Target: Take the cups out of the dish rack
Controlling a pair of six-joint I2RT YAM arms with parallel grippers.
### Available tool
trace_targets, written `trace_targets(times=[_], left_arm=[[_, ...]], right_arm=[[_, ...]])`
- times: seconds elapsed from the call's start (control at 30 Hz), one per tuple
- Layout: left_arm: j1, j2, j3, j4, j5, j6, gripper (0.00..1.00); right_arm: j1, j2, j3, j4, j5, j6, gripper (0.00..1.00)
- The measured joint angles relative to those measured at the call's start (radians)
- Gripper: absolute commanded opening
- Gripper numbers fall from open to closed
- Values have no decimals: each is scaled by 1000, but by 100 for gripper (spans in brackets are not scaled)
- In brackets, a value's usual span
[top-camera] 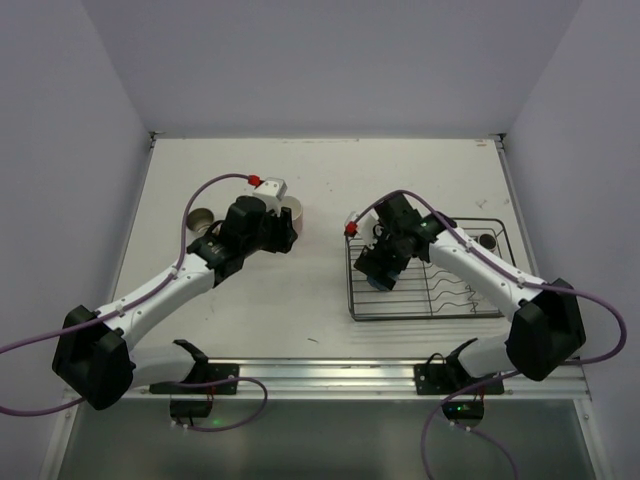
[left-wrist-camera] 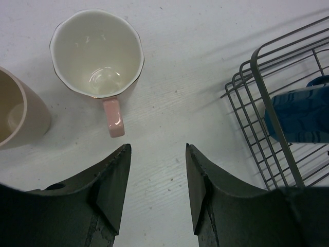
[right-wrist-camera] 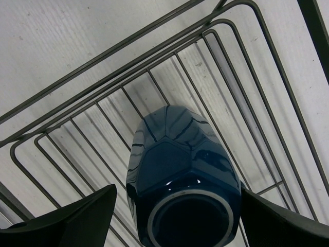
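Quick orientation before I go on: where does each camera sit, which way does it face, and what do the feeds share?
Top external: above and behind the bases, looking down on the table; both arms and the dish rack show.
Left wrist: on the left arm, facing down past its open jaws at the pink cup, with a beige cup beside it.
Right wrist: on the right arm, looking down into the rack, with its jaws flanking the blue cup.
Shared: both wrist views show the blue cup in the rack.
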Motion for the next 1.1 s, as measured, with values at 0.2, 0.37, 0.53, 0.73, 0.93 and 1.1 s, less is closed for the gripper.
trace_targets(times=[0.2,0.37,0.53,0.73,0.93,1.1], left_arm=[[0,0,0,0,0,0,50],[0,0,0,0,0,0,50],[0,0,0,0,0,1,50],[0,0,0,0,0,1,50],[0,0,0,0,0,1,50],[0,0,0,0,0,1,50]], right_arm=[[0,31,0,13,0,-4,99],[0,39,0,17,-2,-7,93],[-3,44,1,20,-2,-12,50],[-3,55,11,16,-7,-11,0],[16,89,53,-5,2,9,0],[37,112,115,-51,25,48,0]])
